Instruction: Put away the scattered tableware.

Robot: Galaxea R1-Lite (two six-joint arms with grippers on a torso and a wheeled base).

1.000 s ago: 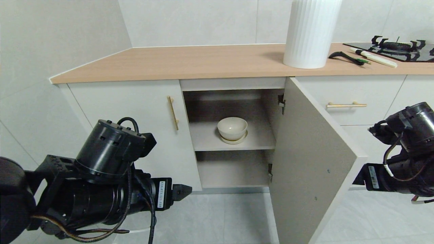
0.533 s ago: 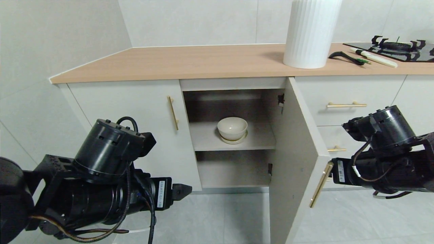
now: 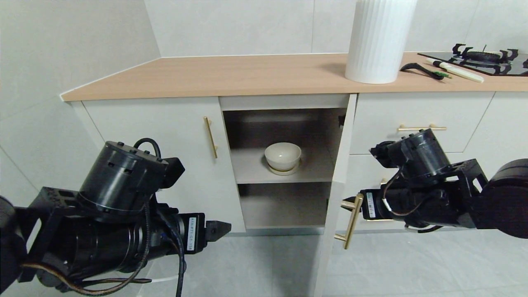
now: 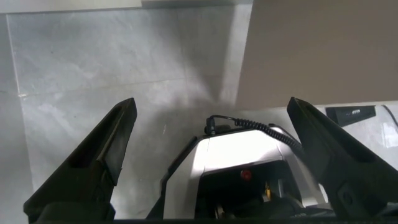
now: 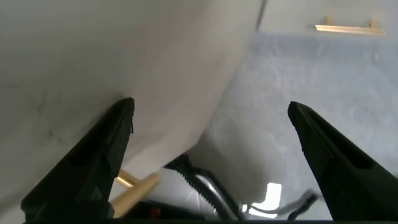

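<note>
A cream bowl [image 3: 283, 155] sits on a small plate [image 3: 284, 170] on the middle shelf [image 3: 251, 167] of the open cabinet. The cabinet door [image 3: 339, 181] stands nearly edge-on to me, its gold handle [image 3: 350, 220] facing right. My right gripper [image 3: 348, 204] is at that handle, against the door's outer face [image 5: 124, 56], with its fingers [image 5: 93, 162] spread open and empty. My left gripper [image 3: 219, 229] hangs low, left of the cabinet opening, over the floor. Its fingers [image 4: 93, 168] are wide open with nothing between them.
A tall white ribbed container [image 3: 379, 41] stands on the wooden countertop [image 3: 231, 76], with a black tool [image 3: 423, 69], a white utensil [image 3: 456, 70] and a stove [image 3: 484, 55] to its right. The left door [image 3: 165, 144] is closed. Drawers [image 3: 420, 119] lie behind my right arm.
My right arm has swept left with the door, which swung from wide open to nearly edge-on. The left arm has barely moved. Bowl and plate are unmoved.
</note>
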